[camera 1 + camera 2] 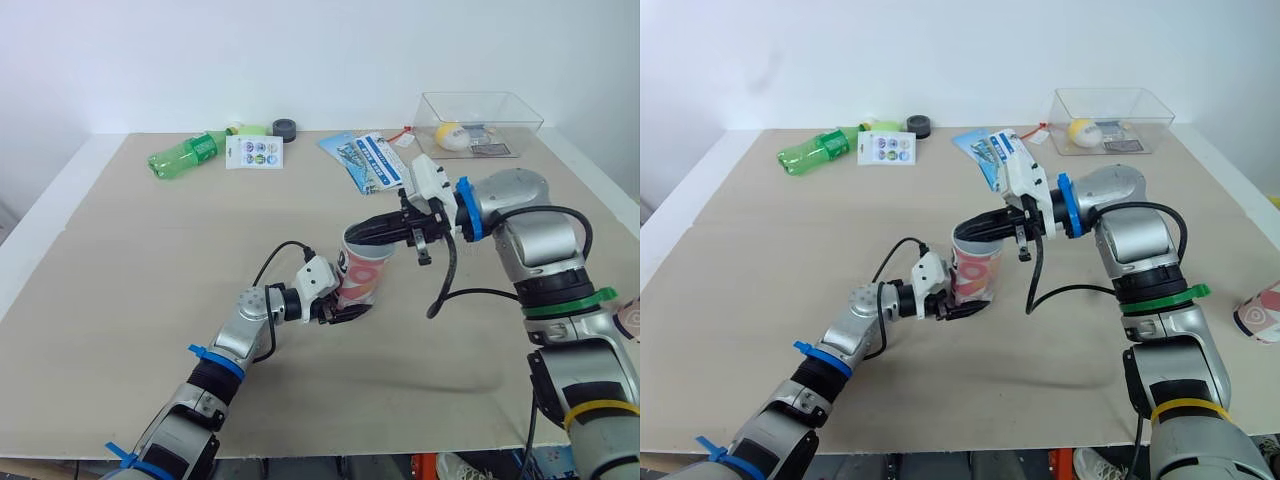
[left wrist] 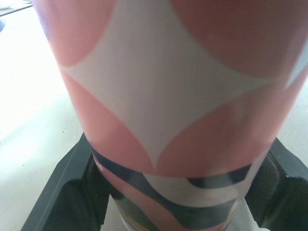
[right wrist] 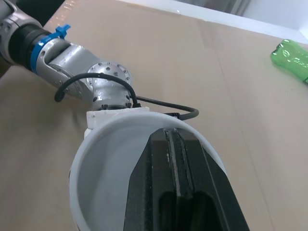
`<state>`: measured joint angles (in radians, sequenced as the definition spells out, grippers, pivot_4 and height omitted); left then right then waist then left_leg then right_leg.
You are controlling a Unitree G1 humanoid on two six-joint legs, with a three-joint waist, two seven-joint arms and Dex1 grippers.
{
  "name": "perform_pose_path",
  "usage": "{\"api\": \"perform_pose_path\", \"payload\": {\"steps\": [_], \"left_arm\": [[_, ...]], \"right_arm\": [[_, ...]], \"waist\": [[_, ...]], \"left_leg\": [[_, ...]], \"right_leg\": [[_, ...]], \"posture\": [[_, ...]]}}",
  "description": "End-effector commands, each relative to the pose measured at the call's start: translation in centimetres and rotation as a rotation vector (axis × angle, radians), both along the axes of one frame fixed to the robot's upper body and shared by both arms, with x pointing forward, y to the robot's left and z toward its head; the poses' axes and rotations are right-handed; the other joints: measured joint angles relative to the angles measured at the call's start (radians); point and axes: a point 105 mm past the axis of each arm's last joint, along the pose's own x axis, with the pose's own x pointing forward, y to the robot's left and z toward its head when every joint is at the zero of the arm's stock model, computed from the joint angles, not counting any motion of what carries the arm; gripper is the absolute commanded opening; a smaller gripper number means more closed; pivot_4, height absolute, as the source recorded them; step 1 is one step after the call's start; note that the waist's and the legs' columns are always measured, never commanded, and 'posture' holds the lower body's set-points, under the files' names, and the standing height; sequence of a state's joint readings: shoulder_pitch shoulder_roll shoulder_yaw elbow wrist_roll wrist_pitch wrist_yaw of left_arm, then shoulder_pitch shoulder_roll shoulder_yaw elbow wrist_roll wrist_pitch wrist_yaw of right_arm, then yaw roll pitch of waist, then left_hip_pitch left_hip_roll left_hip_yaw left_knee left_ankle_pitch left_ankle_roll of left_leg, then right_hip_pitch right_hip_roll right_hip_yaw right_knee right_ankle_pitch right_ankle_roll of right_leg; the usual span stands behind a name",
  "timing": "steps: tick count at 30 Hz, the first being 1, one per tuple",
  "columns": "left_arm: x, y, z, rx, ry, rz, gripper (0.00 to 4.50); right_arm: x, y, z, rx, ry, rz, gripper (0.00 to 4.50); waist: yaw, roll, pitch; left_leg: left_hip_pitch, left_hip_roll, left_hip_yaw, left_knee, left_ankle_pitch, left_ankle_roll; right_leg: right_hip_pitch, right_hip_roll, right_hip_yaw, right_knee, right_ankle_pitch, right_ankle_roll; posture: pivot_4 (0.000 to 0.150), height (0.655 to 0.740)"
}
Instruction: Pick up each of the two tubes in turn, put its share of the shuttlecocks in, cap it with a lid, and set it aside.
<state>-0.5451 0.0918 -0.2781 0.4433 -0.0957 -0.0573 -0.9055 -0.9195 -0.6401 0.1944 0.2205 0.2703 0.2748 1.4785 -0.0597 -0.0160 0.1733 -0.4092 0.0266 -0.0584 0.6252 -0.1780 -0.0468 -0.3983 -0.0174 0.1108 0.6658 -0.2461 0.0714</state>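
Left gripper (image 1: 343, 312) is clamped low on the tube (image 1: 362, 280), with its black fingers (image 2: 62, 192) pressing on either side. The tube is a glossy cylinder printed with pink rounds, white diamonds and a dark wavy band near the base. It stands near the middle of the matte beige table (image 1: 150, 260), leaning a little, and I cannot tell whether its base touches the board. My right gripper (image 1: 380, 230) is closed right at the tube's round white mouth. Both black fingers lie shut together across it. I cannot make out whether a lid is seated on the tube or its mouth is open. My left forearm stretches forward low over the table. My right arm is bent at the elbow and reaches across with its fingers about level. A second tube (image 1: 1258, 315) with the same print sits at the table's right edge, cut off by the frame
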Motion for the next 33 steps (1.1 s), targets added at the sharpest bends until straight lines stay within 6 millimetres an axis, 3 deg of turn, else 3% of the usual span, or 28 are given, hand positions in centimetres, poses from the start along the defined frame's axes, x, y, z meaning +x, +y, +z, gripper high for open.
{"api": "perform_pose_path", "payload": {"steps": [1, 3, 11, 20, 23, 24, 25, 26, 28, 29, 30, 33], "left_arm": [[-0.1, -0.1, -0.1, -0.003, 0.007, -0.004, 3.06], [-0.1, -0.1, -0.1, -0.004, 0.006, -0.002, 3.06], [0.0, 0.2, -0.2, -0.001, 0.006, 0.002, 3.06], [0.2, 0.4, -0.2, 0.007, 0.005, 0.004, 3.06], [0.3, 0.7, -0.2, 0.002, -0.001, 0.014, 3.06], [0.3, 0.8, -0.2, 0.001, -0.004, 0.016, 3.06], [0.3, 0.8, -0.1, -0.001, -0.004, 0.018, 3.06], [0.3, 0.9, -0.1, -0.007, -0.007, 0.017, 3.48], [0.2, 1.2, 0.1, -0.024, -0.016, 0.019, 4.32], [0.2, 1.2, 0.2, -0.028, -0.019, 0.017, 4.42], [0.2, 1.3, 0.3, -0.029, -0.026, 0.015, 4.5], [0.1, 1.7, 0.7, -0.033, -0.045, 0.006, 4.5]], "right_arm": [[-0.3, 0.0, -3.7, -0.129, 0.091, 0.012, 0.03], [-0.4, 0.2, -3.2, -0.116, 0.088, 0.027, 0.03], [-0.8, -1.0, 2.7, 0.018, 0.094, 0.053, 0.03], [-1.2, -3.9, 5.9, 0.097, 0.036, 0.005, 0.03], [-0.6, -5.6, 8.2, 0.306, 0.023, -0.113, 0.03], [-0.4, -6.2, 8.9, 0.376, 0.01, -0.156, 0.64], [-0.3, -6.8, 9.1, 0.422, 0.006, -0.19, 0.88], [-0.2, -7.7, 8.7, 0.464, -0.003, -0.238, 1.39], [-0.5, -9.4, 6.4, 0.502, -0.013, -0.344, 2.38], [-0.6, -10.0, 5.5, 0.508, -0.021, -0.387, 2.55], [-0.7, -10.5, 4.5, 0.522, -0.022, -0.433, 3.23], [-1.3, -11.2, 0.3, 0.475, -0.005, -0.521, 4.47]], "waist": [[0.0, 0.0, 0.0], [0.0, 0.0, 0.0], [0.0, -0.001, 0.0], [0.003, -0.001, 0.001], [0.003, -0.001, 0.001], [0.004, -0.002, 0.001], [0.005, -0.002, 0.001], [0.007, -0.003, 0.001], [0.009, -0.004, 0.002], [0.011, -0.005, 0.002], [0.01, -0.004, 0.002], [0.008, -0.002, 0.002]], "left_leg": [[0.001, 0.0, 0.0, -0.001, 0.0, 0.0], [0.001, 0.0, 0.0, -0.001, 0.0, 0.0], [0.0, 0.0, 0.0, -0.002, 0.0, 0.0], [-0.005, 0.0, 0.0, -0.004, 0.0, 0.0], [-0.006, 0.0, 0.0, -0.004, 0.0, 0.0], [-0.006, 0.0, 0.0, -0.004, 0.0, 0.0], [-0.006, 0.0, 0.0, -0.004, 0.0, 0.0], [-0.007, 0.0, 0.0, -0.004, 0.0, 0.0], [-0.007, 0.0, -0.001, -0.005, 0.0, 0.0], [-0.007, 0.0, -0.001, -0.005, 0.0, 0.0], [-0.007, 0.0, -0.001, -0.006, 0.0, 0.0], [-0.008, 0.0, 0.001, -0.006, -0.001, 0.0]], "right_leg": [[0.001, 0.0, 0.0, 0.0, -0.001, -0.001], [0.001, 0.0, 0.0, 0.0, -0.001, -0.002], [0.0, 0.0, 0.0, 0.0, -0.001, 0.0], [-0.006, 0.0, 0.0, -0.001, -0.001, 0.003], [-0.006, 0.0, 0.0, -0.001, -0.001, 0.003], [-0.006, 0.0, 0.0, -0.001, -0.001, 0.003], [-0.006, 0.0, 0.0, -0.001, -0.001, 0.003], [-0.007, 0.0, 0.0, -0.001, -0.001, 0.003], [-0.006, 0.0, 0.0, -0.002, -0.001, 0.003], [-0.006, 0.0, 0.0, -0.002, -0.001, 0.003], [-0.006, 0.0, 0.0, -0.002, -0.002, 0.003], [-0.008, 0.0, 0.001, -0.002, -0.002, 0.003]], "posture": [[0.15, 0.74], [0.15, 0.74], [0.15, 0.74], [0.15, 0.74], [0.15, 0.74], [0.15, 0.74], [0.15, 0.74], [0.15, 0.74], [0.15, 0.74], [0.15, 0.74], [0.15, 0.74], [0.15, 0.74]]}}
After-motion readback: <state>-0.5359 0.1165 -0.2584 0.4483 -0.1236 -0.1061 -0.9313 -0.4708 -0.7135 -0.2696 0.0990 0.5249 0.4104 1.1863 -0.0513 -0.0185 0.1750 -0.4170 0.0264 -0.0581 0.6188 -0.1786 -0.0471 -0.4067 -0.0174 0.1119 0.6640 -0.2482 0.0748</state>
